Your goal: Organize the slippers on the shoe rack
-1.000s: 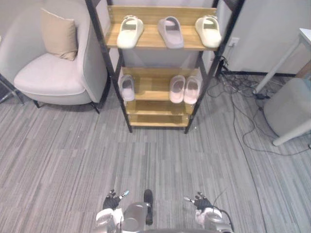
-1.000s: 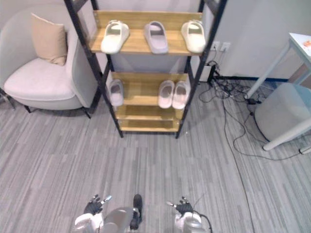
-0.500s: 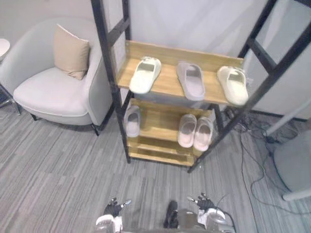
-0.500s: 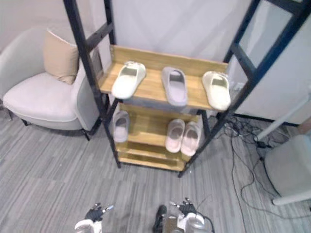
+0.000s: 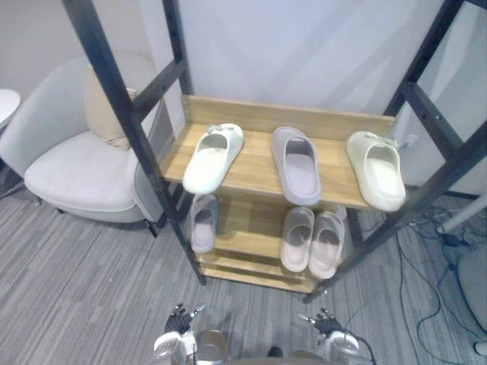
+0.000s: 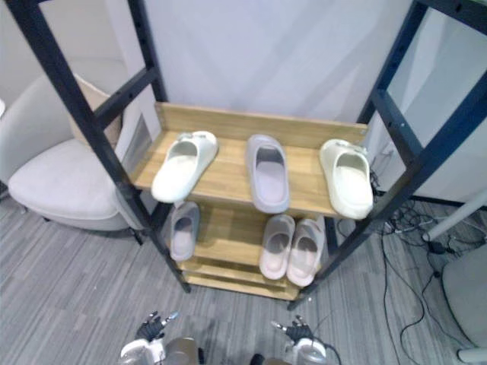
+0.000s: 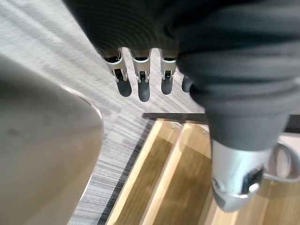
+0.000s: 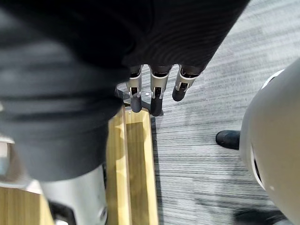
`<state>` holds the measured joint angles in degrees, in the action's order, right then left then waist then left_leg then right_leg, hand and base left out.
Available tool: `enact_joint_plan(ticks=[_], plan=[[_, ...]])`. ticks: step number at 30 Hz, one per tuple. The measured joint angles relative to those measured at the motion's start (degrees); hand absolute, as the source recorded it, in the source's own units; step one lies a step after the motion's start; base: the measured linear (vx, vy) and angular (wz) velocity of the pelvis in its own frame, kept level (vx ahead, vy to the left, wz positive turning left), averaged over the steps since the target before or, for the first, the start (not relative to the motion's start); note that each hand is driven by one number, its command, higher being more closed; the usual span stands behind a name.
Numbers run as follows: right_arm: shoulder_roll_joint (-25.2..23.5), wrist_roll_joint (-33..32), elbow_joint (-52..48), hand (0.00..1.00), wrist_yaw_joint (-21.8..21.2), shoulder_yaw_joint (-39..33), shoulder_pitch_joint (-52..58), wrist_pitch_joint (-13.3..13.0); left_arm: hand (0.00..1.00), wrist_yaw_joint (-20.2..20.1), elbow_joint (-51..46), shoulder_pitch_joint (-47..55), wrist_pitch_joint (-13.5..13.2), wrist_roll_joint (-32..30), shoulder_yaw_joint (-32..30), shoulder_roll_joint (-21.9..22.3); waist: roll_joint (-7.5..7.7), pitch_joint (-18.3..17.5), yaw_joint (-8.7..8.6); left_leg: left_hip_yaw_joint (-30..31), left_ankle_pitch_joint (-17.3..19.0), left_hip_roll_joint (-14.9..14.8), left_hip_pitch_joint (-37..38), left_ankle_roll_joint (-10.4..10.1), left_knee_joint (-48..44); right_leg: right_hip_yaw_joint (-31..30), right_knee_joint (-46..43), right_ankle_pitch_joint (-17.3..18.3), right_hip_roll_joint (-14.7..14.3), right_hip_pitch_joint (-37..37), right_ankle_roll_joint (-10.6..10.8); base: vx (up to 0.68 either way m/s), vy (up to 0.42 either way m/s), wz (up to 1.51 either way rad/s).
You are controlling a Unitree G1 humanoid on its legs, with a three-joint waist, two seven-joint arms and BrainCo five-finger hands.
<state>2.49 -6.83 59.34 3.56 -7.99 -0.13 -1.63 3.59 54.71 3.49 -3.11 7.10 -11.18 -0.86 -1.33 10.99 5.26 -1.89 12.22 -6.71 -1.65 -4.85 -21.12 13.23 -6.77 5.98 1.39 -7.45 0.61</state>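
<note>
As L/R hands (image 5: 177, 322) (image 5: 327, 325) hang open, slippers (image 5: 213, 157) shelved.

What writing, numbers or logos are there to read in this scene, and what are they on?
No text can be read anywhere in these views.
The shoe rack: plain wood and black frame, no label seen.
On its upper shelf, the left cream slipper, the grey slipper and the right cream slipper: any marking is too small to read.
The armchair: no print.
</note>
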Motion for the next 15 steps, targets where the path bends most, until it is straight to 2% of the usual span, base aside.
enact_joint_plan(ticks=[1,2,5,6,10,15], plan=[[-0.14,0.01,0.02,0.00,0.00,-0.11,0.02,-0.06,0.00,-0.03,0.33,-0.06,0.02,-0.06,0.18,-0.29,0.33,-0.21,-0.25,-0.15,-0.11,0.39,0.24,0.18,0.45,0.02,0.11,-0.01,0.53,0.02,0.14,0.24,0.182,-0.17],[-0.69,0.01,0.28,0.00,-0.11,-0.35,0.63,0.09,0.00,-0.04,1.31,-0.36,0.06,-0.05,1.14,-1.29,1.67,-0.96,-0.38,-1.21,-0.32,1.55,0.93,0.61,1.23,-0.40,0.67,-0.24,1.76,-0.16,1.02,0.23,0.175,-0.09],[-1.32,0.15,0.27,0.00,-0.12,-0.85,1.30,0.18,0.00,-0.07,2.30,-0.45,0.17,-0.27,1.23,-1.69,2.55,-1.59,-0.29,-2.22,-0.93,4.12,4.31,1.60,4.68,-1.31,2.80,-0.51,3.98,-2.68,2.21,0.20,0.173,-0.16],[-1.32,0.17,0.27,0.00,-0.21,-0.83,1.42,0.19,0.00,-0.16,2.72,-0.41,0.16,-0.40,2.29,-1.81,2.30,-1.74,-0.30,-2.41,-1.19,5.05,5.98,2.03,6.52,-1.54,3.12,-0.36,4.71,-3.39,2.88,0.12,0.112,-0.08],[-1.25,0.65,0.30,0.00,-0.55,-0.73,1.38,0.20,0.00,-0.40,3.34,-0.58,0.14,-0.90,5.09,-2.12,1.79,-2.23,-0.55,-2.37,-2.05,6.17,7.96,3.29,10.05,-1.62,3.19,-0.13,5.63,-3.55,3.24,0.05,0.057,-0.02],[-1.06,0.65,0.38,0.00,-0.70,0.54,1.38,0.17,0.00,-0.35,3.45,-0.61,0.15,-0.92,6.77,-2.49,1.91,-2.35,-0.63,-2.67,-3.91,6.43,9.80,3.27,14.16,-2.30,3.73,-0.35,5.64,-3.45,3.56,-0.02,-0.008,-0.05]])
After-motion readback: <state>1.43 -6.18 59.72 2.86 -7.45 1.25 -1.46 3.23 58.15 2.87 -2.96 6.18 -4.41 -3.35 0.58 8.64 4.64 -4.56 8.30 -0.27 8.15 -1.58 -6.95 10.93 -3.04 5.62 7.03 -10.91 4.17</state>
